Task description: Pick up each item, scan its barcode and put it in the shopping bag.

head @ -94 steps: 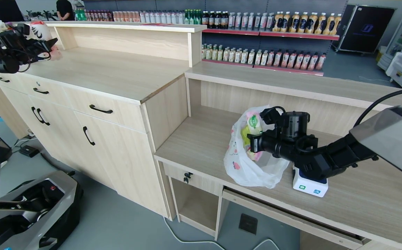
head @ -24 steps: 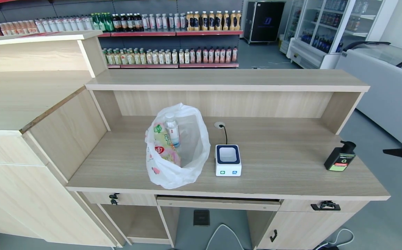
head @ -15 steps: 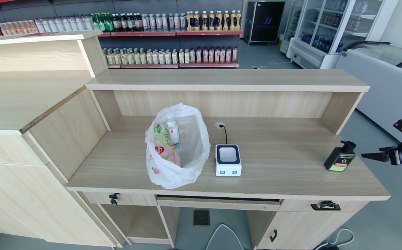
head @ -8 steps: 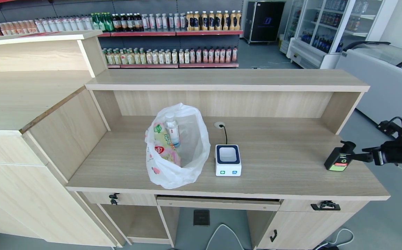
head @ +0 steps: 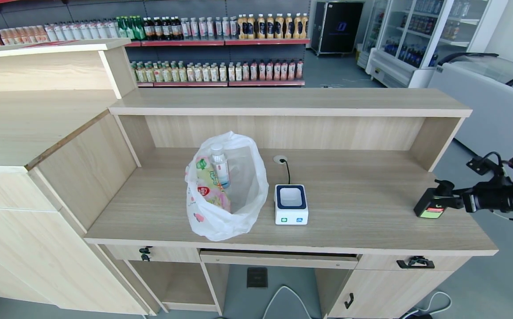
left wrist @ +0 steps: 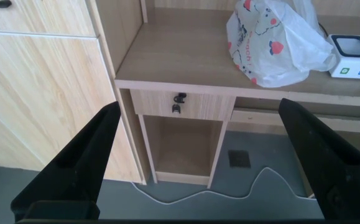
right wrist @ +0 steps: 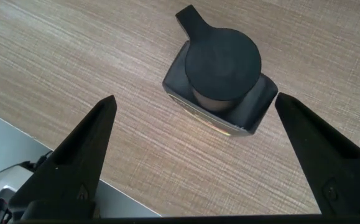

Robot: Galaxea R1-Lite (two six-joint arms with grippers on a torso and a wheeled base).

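Observation:
A black pump bottle (head: 428,208) with a green and red label stands near the right end of the lower counter (head: 363,221). My right gripper (head: 450,200) is level with the bottle's top, coming in from the right. From the right wrist view it is open, its two fingers (right wrist: 74,168) apart on either side of the pump bottle (right wrist: 220,78). The white shopping bag (head: 227,195) stands left of centre and holds a clear bottle (head: 219,166) and snack packs. My left gripper (left wrist: 199,104) hangs open low in front of the counter.
A white and blue barcode scanner (head: 290,204) sits just right of the bag, its cable running to a hole at the back. A raised shelf (head: 289,99) spans above the counter and a taller cabinet (head: 26,128) stands to the left. Drinks shelves and fridges line the room behind.
The head camera swung right after the oldest frame. Over the last second and a half my right gripper came in from the right edge up to the pump bottle.

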